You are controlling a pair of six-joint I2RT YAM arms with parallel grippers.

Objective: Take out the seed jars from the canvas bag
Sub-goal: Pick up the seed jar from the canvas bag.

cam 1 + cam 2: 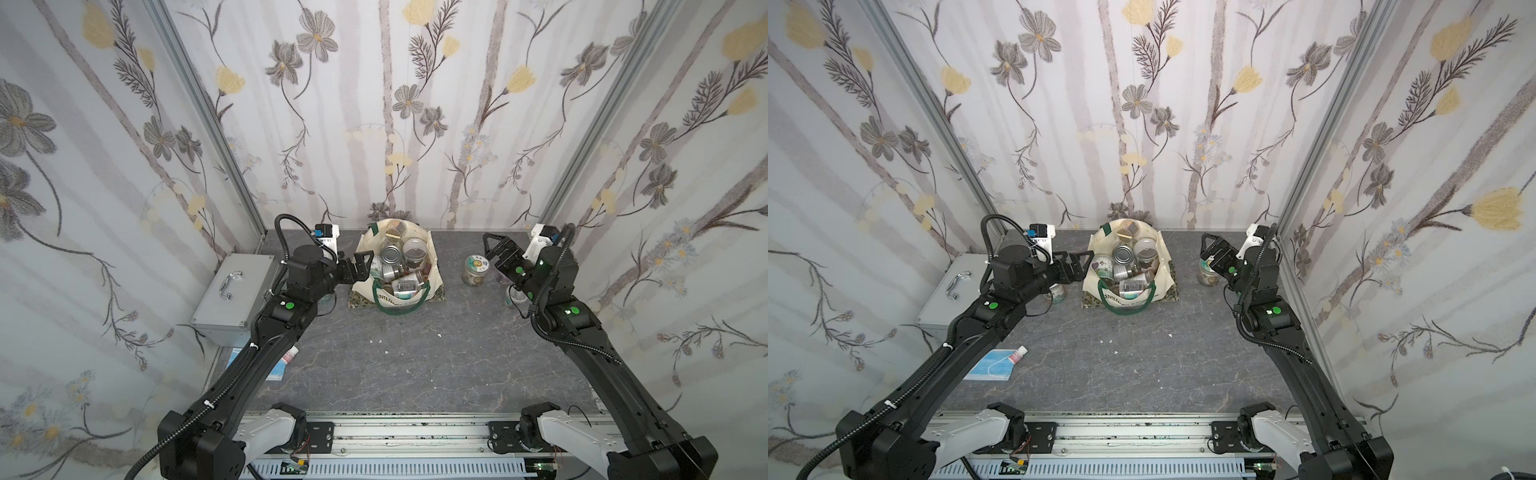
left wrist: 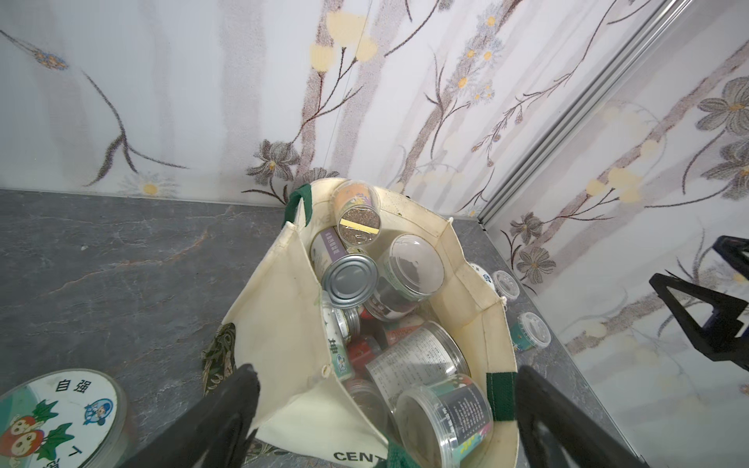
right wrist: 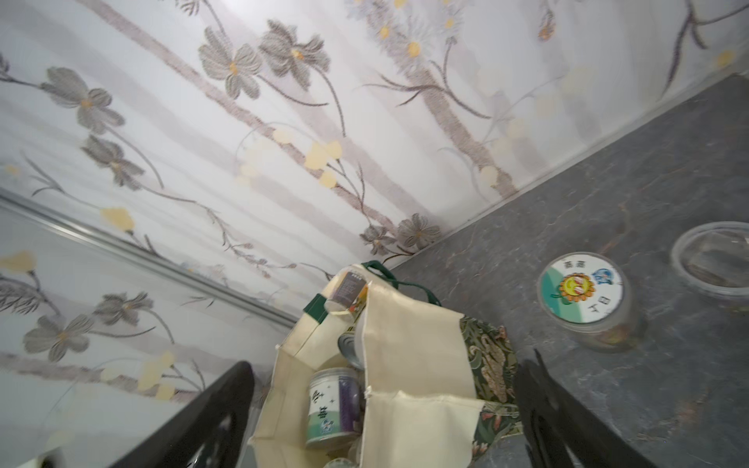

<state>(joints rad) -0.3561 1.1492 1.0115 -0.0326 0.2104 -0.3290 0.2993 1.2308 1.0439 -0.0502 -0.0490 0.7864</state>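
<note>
Blue face mask (image 1: pixel 990 368) lies nearest on the grey table (image 1: pixel 415 365). Further in, the left gripper (image 1: pixel 360 266) and right gripper (image 1: pixel 496 254) hang, jaws spread wide, gripping nothing, either side of the canvas bag (image 1: pixel 433 279), which stands upright by the back wall (image 1: pixel 374 124), stuffed with seed jars (image 1: pixel 413 253); a few jars sit out beside it.

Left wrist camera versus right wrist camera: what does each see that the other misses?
Only the left wrist view looks down into the canvas bag, showing the seed jars piled inside, plus a red-fruit-lidded jar on the table. Only the right wrist view shows the sunflower-lidded jar whole, standing beside the bag. Both share the bag, a few jars in it, the grey table and the flowered wall.
</note>
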